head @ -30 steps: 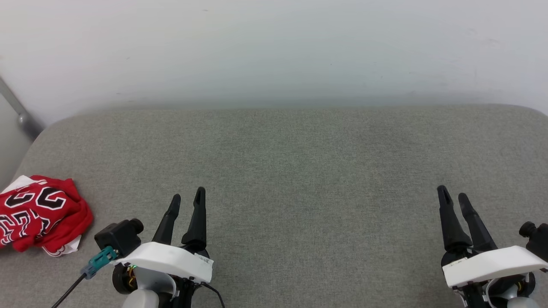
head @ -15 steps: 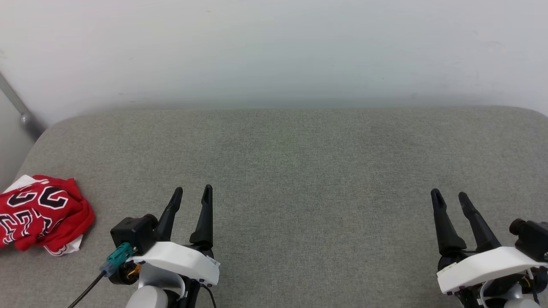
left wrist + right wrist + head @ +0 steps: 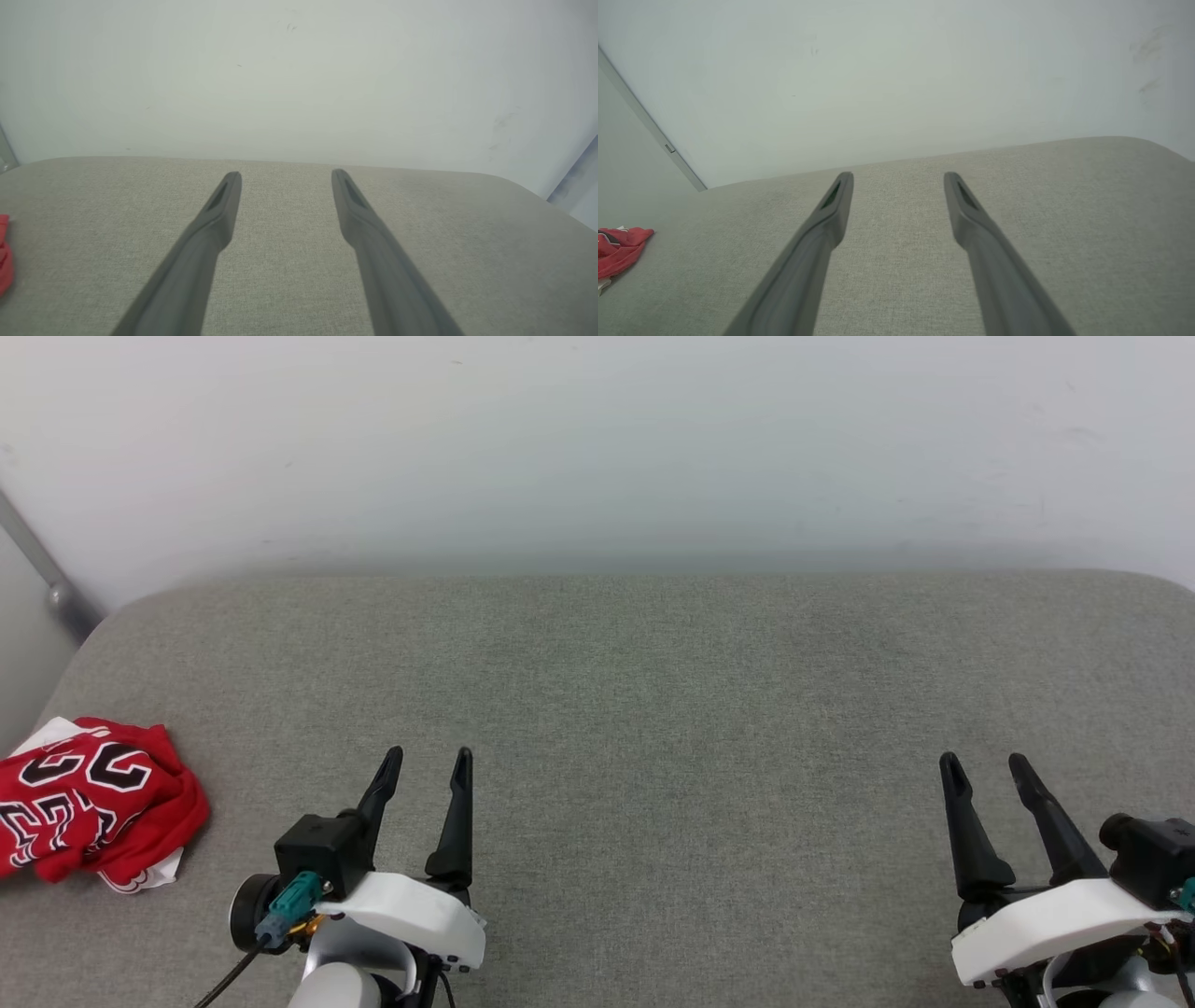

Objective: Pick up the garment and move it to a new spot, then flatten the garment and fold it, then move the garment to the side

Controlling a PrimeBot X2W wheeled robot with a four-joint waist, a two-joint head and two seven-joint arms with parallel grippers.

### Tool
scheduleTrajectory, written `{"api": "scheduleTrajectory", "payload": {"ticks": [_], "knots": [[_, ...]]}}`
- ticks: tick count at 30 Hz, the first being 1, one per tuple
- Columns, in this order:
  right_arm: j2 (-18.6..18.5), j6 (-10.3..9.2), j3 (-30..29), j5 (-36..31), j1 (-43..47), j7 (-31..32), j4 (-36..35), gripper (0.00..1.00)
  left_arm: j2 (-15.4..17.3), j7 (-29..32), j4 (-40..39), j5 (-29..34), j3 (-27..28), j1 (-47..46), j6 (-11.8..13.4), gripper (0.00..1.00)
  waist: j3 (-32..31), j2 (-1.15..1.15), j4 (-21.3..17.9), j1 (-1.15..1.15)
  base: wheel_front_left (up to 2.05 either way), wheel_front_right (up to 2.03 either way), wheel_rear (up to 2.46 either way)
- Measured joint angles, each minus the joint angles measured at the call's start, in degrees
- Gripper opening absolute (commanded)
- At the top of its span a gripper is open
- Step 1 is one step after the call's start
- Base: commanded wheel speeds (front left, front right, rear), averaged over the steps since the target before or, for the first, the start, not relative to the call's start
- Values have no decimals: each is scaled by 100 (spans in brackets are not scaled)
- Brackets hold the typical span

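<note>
The garment (image 3: pixel 89 803) lies crumpled in a heap at the far left edge of the grey fabric-covered table (image 3: pixel 653 691), near the table's front left. It is red, with black white-outlined numerals across its folds and a bit of white cloth showing at its upper and lower edges. Nothing touches it. In the left wrist view only a red sliver of it (image 3: pixel 3 254) shows at the left border; in the right wrist view it (image 3: pixel 619 249) sits low on the left, well apart from the fingers.

The left claw (image 3: pixel 428 754) hovers over bare table to the right of the garment, near it but clearly apart. It is released, its two dark fingers spread with table fabric showing between them (image 3: pixel 286 174), and it grasps nothing. A black camera block (image 3: pixel 322 849) with a teal plug (image 3: pixel 291 896) sits on its wrist.

The right claw (image 3: pixel 982 759) is far off at the table's right side, also released and empty, fingers parted over the bare fabric (image 3: pixel 899 175).

Behind the table stands a pale wall (image 3: pixel 597 448); a grey bar (image 3: pixel 37 574) slants at its left end.
</note>
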Motion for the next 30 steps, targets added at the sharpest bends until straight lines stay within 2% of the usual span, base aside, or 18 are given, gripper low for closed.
{"api": "scheduleTrajectory", "payload": {"ticks": [14,30], "knots": [[0,0,-33,-577,62,-9,-138,100,12,-167,125,602,-112,-70,114,100,4,0,23,0,0,0,0],[0,0,-74,-994,86,-122,-163,100,-37,-342,198,994,-108,-76,162,100,10,0,36,0,0,0,0]]}}
